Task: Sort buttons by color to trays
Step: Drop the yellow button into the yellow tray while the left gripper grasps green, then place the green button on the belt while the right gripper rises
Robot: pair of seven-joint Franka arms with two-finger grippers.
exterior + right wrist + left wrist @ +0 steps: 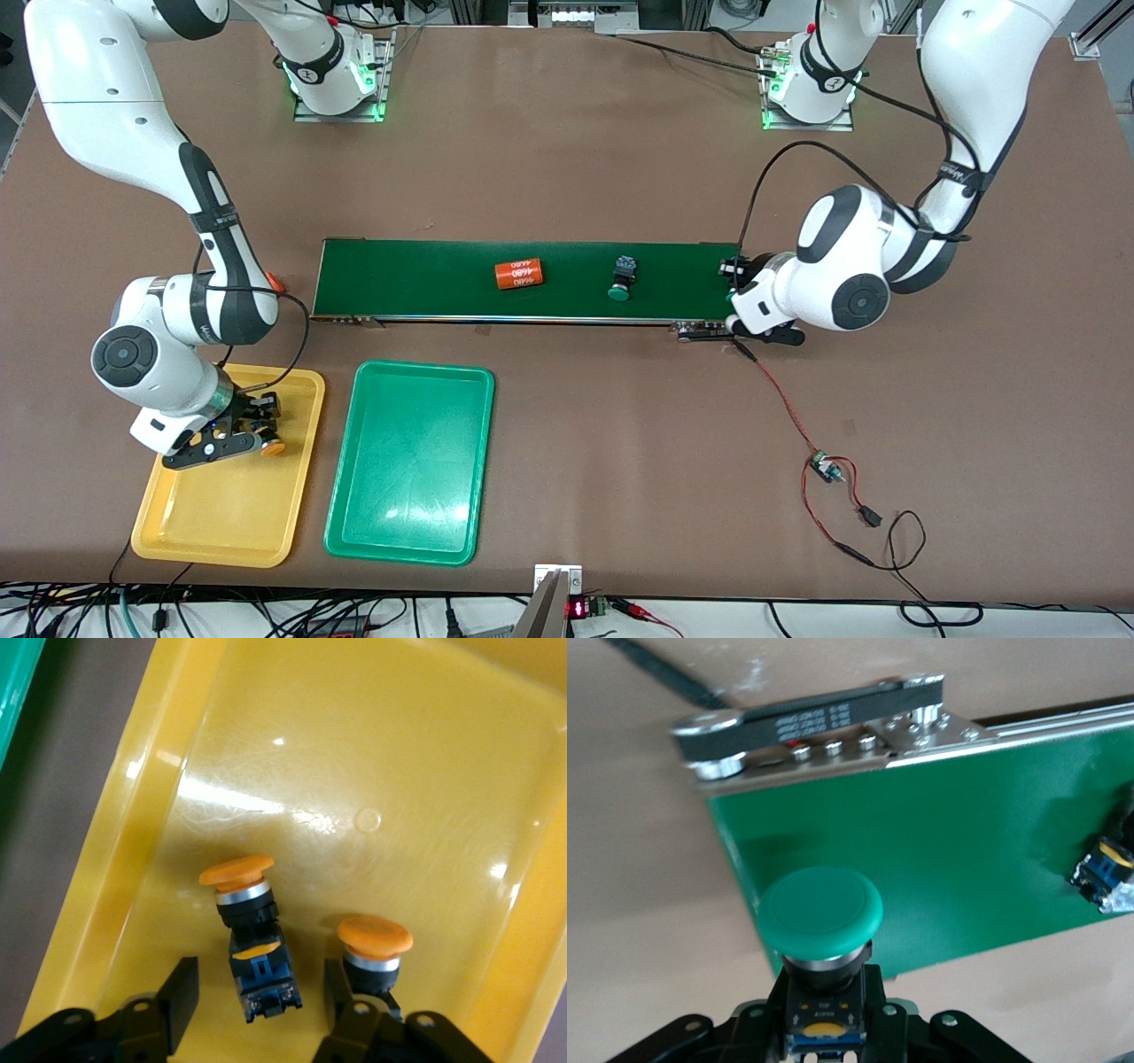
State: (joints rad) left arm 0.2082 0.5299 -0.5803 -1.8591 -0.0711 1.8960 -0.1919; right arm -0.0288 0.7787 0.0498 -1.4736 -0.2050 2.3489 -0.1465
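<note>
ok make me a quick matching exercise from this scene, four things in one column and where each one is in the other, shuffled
Things:
1. orange-capped buttons
2. green-capped button in left gripper
3. orange cylinder
4. green tray

Places:
A. lying on the conveyor belt
B. on the table beside the yellow tray
C. inside the yellow tray, under the right gripper
D. clamped, over the belt's end

Pairs: 1-C, 2-D, 3-A, 4-B

A long dark-green belt (532, 280) lies across the middle of the brown surface (620, 443). An orange can (518, 274) with white numbers lies on it. At four o'clock, red-and-black wires (833, 496) trail to a small board (826, 466).
</note>
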